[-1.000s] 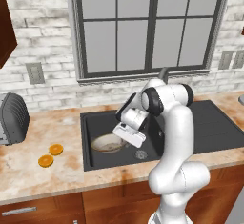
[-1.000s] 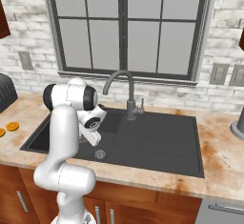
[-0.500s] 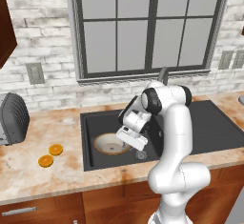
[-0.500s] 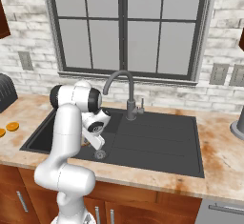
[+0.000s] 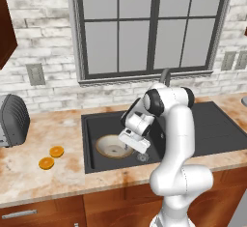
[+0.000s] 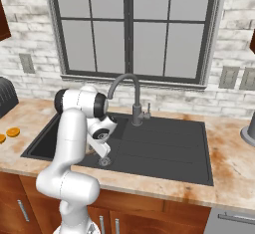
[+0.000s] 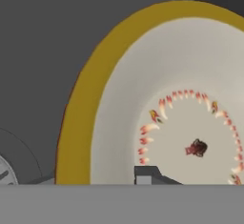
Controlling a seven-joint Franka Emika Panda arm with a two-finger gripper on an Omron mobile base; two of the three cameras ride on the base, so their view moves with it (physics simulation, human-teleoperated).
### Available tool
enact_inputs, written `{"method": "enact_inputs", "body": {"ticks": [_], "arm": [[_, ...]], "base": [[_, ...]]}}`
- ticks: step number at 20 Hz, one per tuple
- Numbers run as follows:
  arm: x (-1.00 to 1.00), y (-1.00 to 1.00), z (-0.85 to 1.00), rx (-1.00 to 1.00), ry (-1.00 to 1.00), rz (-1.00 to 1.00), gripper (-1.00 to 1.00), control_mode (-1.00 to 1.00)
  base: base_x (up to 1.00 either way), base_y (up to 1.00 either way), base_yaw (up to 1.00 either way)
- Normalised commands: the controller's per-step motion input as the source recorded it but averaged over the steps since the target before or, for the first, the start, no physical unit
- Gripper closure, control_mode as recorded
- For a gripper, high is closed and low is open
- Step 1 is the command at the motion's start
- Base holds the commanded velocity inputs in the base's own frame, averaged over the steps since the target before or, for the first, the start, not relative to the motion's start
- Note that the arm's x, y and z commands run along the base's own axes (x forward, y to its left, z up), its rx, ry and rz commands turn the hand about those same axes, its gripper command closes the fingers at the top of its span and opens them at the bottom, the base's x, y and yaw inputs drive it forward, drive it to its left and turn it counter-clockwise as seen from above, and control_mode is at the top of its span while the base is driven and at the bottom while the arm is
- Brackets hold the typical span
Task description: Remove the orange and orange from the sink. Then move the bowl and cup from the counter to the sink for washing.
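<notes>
Your claw (image 5: pixel 136 147) hangs over the bowl (image 5: pixel 112 146) in the sink (image 5: pixel 202 129); its grip you cannot tell. Both oranges (image 5: pixel 51 157) lie on the counter (image 5: pixel 29 173).

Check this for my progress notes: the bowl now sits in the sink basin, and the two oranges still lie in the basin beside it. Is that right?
Not quite. The bowl does sit in the sink basin, but the two oranges lie on the counter to the sink's left, as the left base view shows.
</notes>
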Motion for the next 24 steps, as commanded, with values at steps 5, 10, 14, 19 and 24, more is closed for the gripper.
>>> {"method": "enact_inputs", "body": {"ticks": [5, 10, 14, 19, 24], "arm": [[0.04, 0.19, -0.08, 0.03, 0.01, 0.0, -1.0, -1.0], [0.03, 0.08, 0.01, 0.01, 0.02, 0.0, -1.0, -1.0], [0.0, 0.0, 0.15, 0.0, 0.0, 0.0, -1.0, -1.0], [-0.03, 0.0, 0.33, -0.06, 0.0, 0.0, -1.0, -1.0], [-0.1, -0.02, 0.41, -0.11, 0.0, 0.0, -1.0, -1.0]], "base": [[0.0, 0.0, 0.0], [0.0, 0.0, 0.0], [0.0, 0.0, 0.0], [0.0, 0.0, 0.0], [0.0, 0.0, 0.0]]}}
